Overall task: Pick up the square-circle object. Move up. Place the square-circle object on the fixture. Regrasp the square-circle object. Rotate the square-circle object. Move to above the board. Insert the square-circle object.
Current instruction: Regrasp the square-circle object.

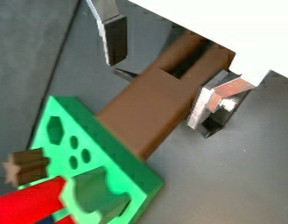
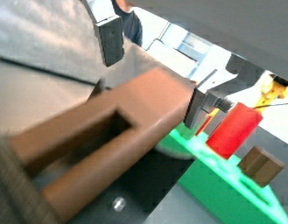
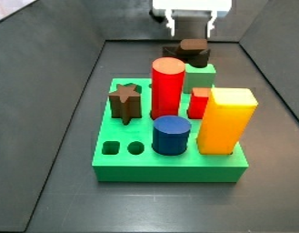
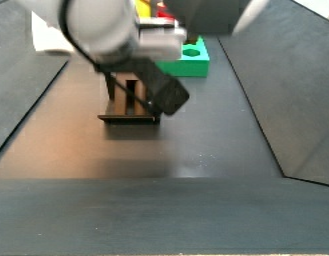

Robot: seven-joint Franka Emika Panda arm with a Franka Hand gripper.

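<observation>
Dark grey floor with raised grey walls is seen around the work area. Beyond the far end of the board (image 3: 176, 155), the gripper (image 1: 164, 74) is placed low, and its fingers (image 1: 115, 39) are open over the square-circle object (image 1: 158, 101). In one wrist view, the long axis of the block is seen to run out from between the plates toward the green slab. It cannot be told whether its end touches the slab. The two matching holes (image 3: 123, 147) lie at the opposite, near edge.

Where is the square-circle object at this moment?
The square-circle object sits between the fingers of the hand in both wrist views, just off the edge of the green board; in a side view it lies behind the board.
</observation>
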